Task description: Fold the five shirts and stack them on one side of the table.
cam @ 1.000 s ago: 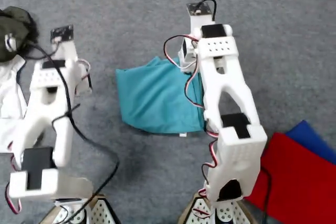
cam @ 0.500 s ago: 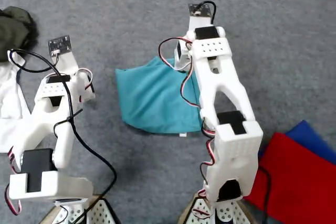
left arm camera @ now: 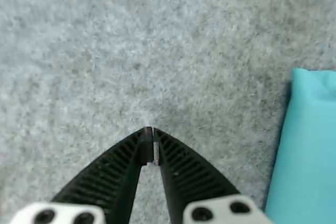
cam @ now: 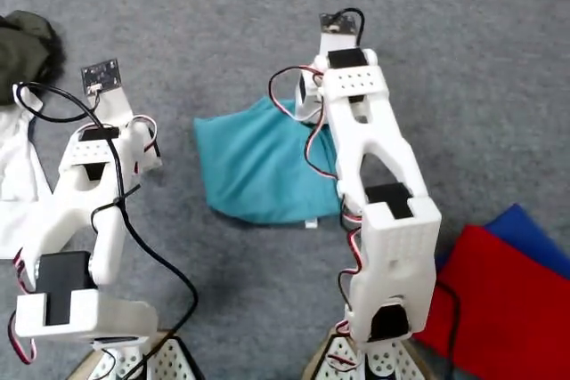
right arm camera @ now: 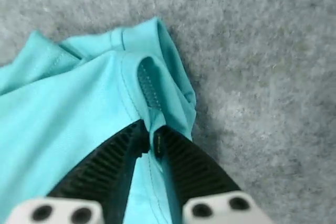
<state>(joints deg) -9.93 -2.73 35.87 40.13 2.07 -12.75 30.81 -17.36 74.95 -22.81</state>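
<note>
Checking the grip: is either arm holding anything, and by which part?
The right gripper pinches the teal shirt by a fold at its edge; the left gripper holds nothing.

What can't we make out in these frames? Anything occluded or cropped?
- High view: the right arm covers one edge of the teal shirt and its own jaws, so the grip is unreadable there.
- High view: the red shirt is cut off by the bottom and right edges. The blue shirt lies partly under it.
- High view: the white shirt and dark shirt are cropped by the left edge.
</note>
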